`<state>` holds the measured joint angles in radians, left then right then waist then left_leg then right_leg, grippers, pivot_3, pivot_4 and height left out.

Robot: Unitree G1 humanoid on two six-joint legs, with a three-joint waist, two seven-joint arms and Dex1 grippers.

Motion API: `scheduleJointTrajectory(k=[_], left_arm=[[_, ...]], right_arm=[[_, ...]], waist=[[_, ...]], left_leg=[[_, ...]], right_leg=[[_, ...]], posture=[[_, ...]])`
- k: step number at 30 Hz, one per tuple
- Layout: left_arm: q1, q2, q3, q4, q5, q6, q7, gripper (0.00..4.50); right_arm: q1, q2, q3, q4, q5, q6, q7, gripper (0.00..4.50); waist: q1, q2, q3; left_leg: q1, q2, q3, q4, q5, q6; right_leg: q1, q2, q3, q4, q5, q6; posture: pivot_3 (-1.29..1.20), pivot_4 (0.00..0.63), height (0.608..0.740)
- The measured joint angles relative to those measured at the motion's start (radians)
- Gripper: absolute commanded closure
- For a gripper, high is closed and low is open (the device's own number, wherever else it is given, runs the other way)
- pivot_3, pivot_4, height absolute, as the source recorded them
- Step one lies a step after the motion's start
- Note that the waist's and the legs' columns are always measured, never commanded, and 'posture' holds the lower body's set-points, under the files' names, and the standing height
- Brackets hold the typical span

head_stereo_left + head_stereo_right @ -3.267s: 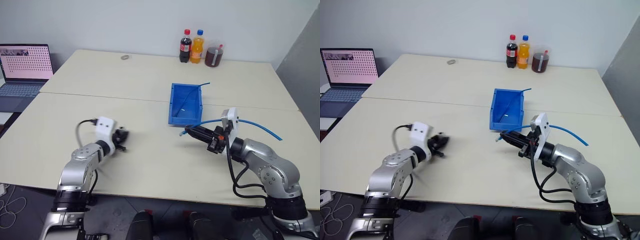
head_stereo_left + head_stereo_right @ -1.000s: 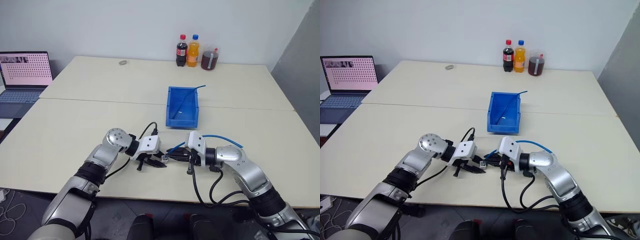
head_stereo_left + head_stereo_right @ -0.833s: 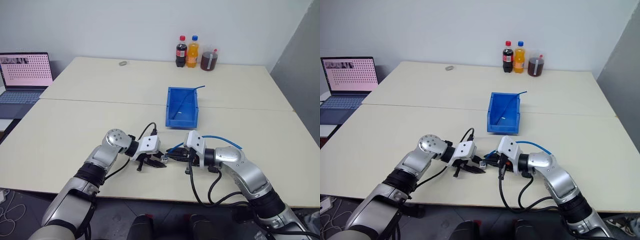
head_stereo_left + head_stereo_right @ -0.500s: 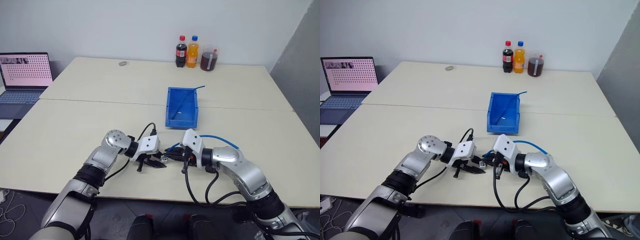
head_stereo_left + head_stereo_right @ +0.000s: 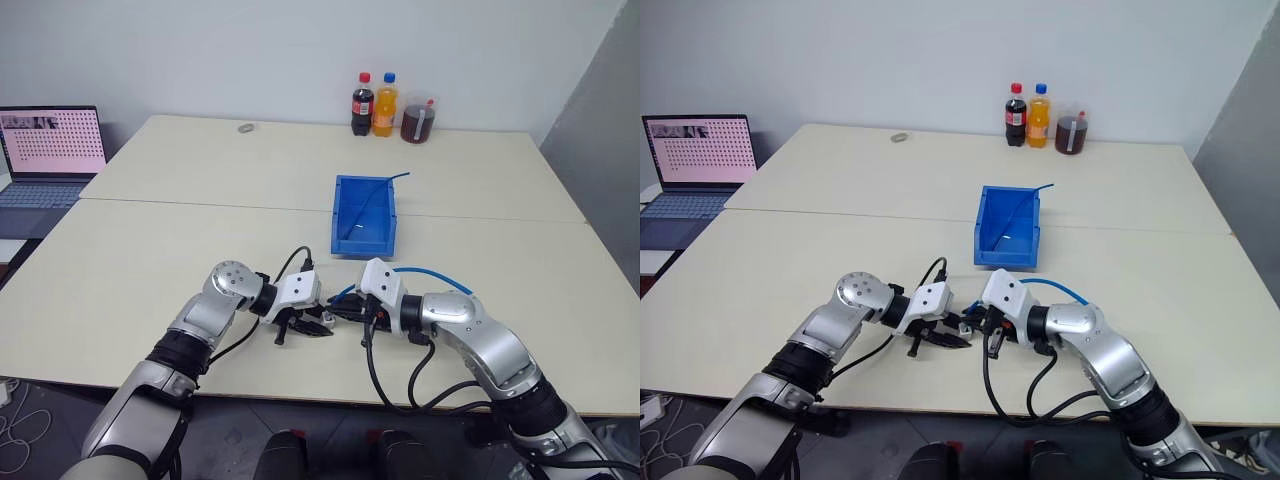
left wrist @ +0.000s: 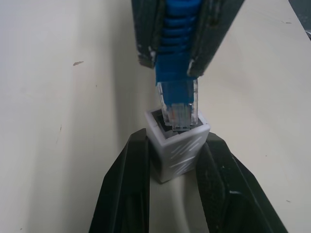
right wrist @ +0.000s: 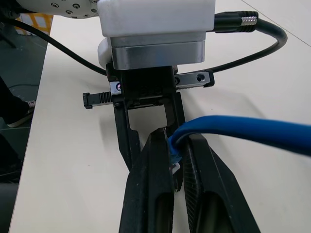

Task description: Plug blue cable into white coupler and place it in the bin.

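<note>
Since a moment earlier the right gripper, clamped on the blue cable, had brought the plug tip into the white coupler pinched by the left gripper (not seated, I judged), the bin beyond both.

Both arms reach inward and meet low in the centre of the head view, elbows bent, wrists turned toward each other. The left gripper points rightward and slightly down, its two black fingers clamped on either side of the white coupler. The right gripper points leftward, nose to nose with the left, fingers pinched tight on the blue cable just behind its plug, whose tip sits at the coupler's socket mouth.
</note>
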<state>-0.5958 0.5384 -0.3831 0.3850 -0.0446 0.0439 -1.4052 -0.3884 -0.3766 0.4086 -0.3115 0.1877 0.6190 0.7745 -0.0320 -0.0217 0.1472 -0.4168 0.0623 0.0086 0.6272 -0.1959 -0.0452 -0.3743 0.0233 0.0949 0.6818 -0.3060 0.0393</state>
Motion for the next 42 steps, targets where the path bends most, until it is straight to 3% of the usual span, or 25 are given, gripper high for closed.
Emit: scheduleJointTrajectory(k=[11, 18, 34, 42], left_arm=[[0.023, 0.007, 0.008, -0.047, 0.0, 0.025, -0.002, 3.53], [0.022, 0.005, 0.007, -0.045, 0.0, 0.012, -0.012, 3.53], [0.002, -0.014, 0.007, -0.006, 0.0, -0.004, -0.029, 3.53], [-0.001, -0.015, 0.007, 0.001, 0.0, -0.004, -0.035, 3.53]], right_arm=[[0.033, 0.043, -0.057, -0.008, 0.059, -0.003, -0.015, 4.49], [0.035, 0.015, -0.106, -0.1, 0.105, 0.025, -0.021, 4.49], [0.053, 0.004, -0.038, -0.128, 0.046, 0.129, -0.163, 4.5], [0.057, -0.014, -0.03, -0.147, 0.047, 0.132, -0.155, 4.5]], waist=[[0.001, 0.0, 0.0], [0.001, -0.001, 0.001], [0.003, -0.001, 0.001], [0.003, -0.001, 0.001]], left_leg=[[-0.001, 0.0, 0.0, -0.002, 0.0, 0.0], [-0.004, 0.0, 0.0, -0.002, 0.0, 0.0], [-0.006, 0.0, 0.0, -0.002, 0.0, 0.0], [-0.006, 0.0, 0.0, -0.002, 0.0, 0.0]], right_leg=[[-0.002, 0.0, 0.0, 0.0, -0.001, -0.001], [-0.004, 0.0, 0.0, 0.0, -0.001, -0.001], [-0.006, -0.001, 0.0, 0.0, -0.001, -0.001], [-0.006, -0.001, 0.0, -0.001, -0.001, -0.001]], posture=[[0.0, 0.15, 0.74], [0.0, 0.15, 0.74], [0.0, 0.15, 0.74], [0.0, 0.15, 0.74]])
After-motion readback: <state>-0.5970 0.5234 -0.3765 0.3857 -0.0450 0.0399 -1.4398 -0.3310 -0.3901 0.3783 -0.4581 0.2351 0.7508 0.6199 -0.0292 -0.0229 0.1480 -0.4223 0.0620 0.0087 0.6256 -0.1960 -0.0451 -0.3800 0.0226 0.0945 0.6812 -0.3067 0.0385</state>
